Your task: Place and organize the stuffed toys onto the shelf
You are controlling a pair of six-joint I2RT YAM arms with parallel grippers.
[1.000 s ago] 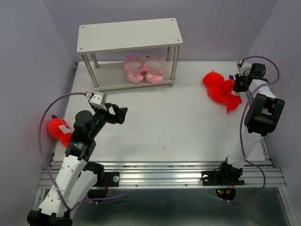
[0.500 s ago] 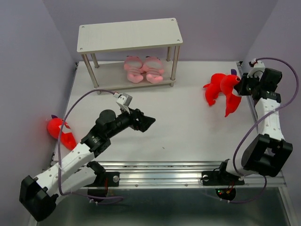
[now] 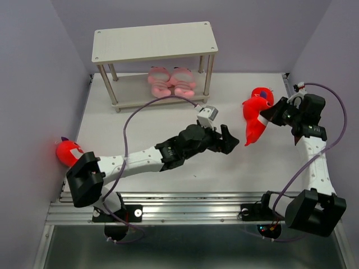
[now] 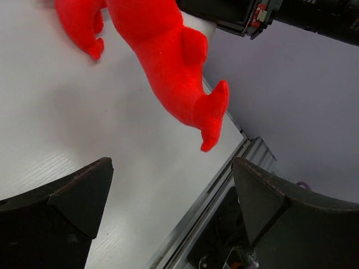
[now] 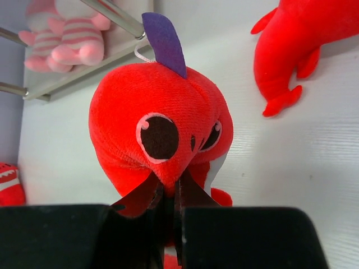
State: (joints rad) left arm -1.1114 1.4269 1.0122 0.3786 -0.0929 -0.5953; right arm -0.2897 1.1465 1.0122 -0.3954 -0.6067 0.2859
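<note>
Carrying everything, the worktop (image 3: pixel 168 115): white and flat, both arms bolted at its near edge.
Shelf (image 3: pixel 154 42): at the far side, left of centre. The top board is bare.
Held shark (image 3: pixel 252 122): right of centre, seemingly lifted by its head. Its long axis runs from the head at the right pincer toward the near-left, with the tail fin pointing at the left pincer. In the right wrist view it faces the camera, purple fin up.
Second shark (image 3: pixel 261 98): on the worktop just beyond the held one; whether they touch I cannot tell.
Third shark (image 3: pixel 68 152): at the left edge, well apart from both pincers.
Pink pigs (image 3: pixel 171 82): side by side on the lower board, right of its middle.
Right pincer (image 5: pixel 168 193): clenched on the held shark's snout.
Left pincer (image 3: pixel 230 140): released, jaws spread wide, reached across. The tail lies just ahead of it, not touching.
Coming move, as a judgement: the shelf lies far-left of the toy, so a handover at the tail looks likely. The limp body may swing.
</note>
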